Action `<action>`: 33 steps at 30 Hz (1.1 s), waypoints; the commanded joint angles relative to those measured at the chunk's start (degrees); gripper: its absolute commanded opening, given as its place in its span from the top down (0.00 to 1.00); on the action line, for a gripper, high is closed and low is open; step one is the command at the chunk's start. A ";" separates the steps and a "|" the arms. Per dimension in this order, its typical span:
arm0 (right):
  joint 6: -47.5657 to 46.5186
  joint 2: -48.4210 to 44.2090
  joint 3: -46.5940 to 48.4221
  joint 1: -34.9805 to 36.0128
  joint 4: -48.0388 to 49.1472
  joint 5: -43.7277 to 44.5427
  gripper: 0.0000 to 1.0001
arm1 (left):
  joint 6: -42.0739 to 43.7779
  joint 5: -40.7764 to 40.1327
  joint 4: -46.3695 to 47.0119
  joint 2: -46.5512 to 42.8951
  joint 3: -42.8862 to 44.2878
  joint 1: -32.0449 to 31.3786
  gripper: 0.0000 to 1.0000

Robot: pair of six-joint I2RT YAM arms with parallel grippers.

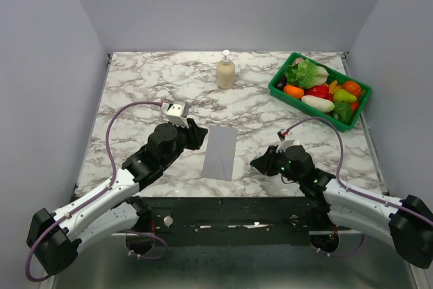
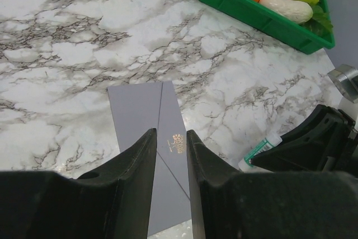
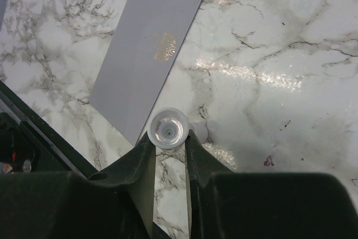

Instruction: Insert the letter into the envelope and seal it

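The envelope (image 1: pixel 220 152) lies flat on the table (image 1: pixel 135 93), between the two hands. The left hand (image 1: pixel 196 133) is just beside its left side, fingers a little apart, holding nothing. The right hand (image 1: pixel 258 162) is near its right side, pinching a small tube (image 3: pixel 168 129).

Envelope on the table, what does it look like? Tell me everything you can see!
The envelope is a plain grey-lilac paper rectangle lying flat on the marble table, toward its near edge. Thin fold lines cross its top face, and a small shiny gold mark sits near the middle. It looks closed and smooth. Only the table seems to touch it.
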 commanded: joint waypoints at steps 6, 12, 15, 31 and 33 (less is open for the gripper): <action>0.15 1.01 1.69 -0.84 1.36 0.47 0.99 | -0.17 1.02 1.42 -0.19 -0.80 0.51 0.64; 0.14 1.89 1.87 -0.93 1.98 0.47 0.99 | 0.01 1.10 1.59 0.07 -0.89 0.69 0.64; 0.23 2.24 1.87 -1.02 2.33 0.47 0.99 | 0.00 1.19 1.86 0.25 -0.89 0.77 0.64; 0.58 4.52 2.49 -1.46 3.39 2.31 0.99 | 0.18 1.81 2.12 0.51 -0.98 1.48 0.64; 0.58 4.96 2.57 -1.54 3.47 2.31 0.99 | 0.27 1.81 2.21 0.60 -0.98 1.65 0.64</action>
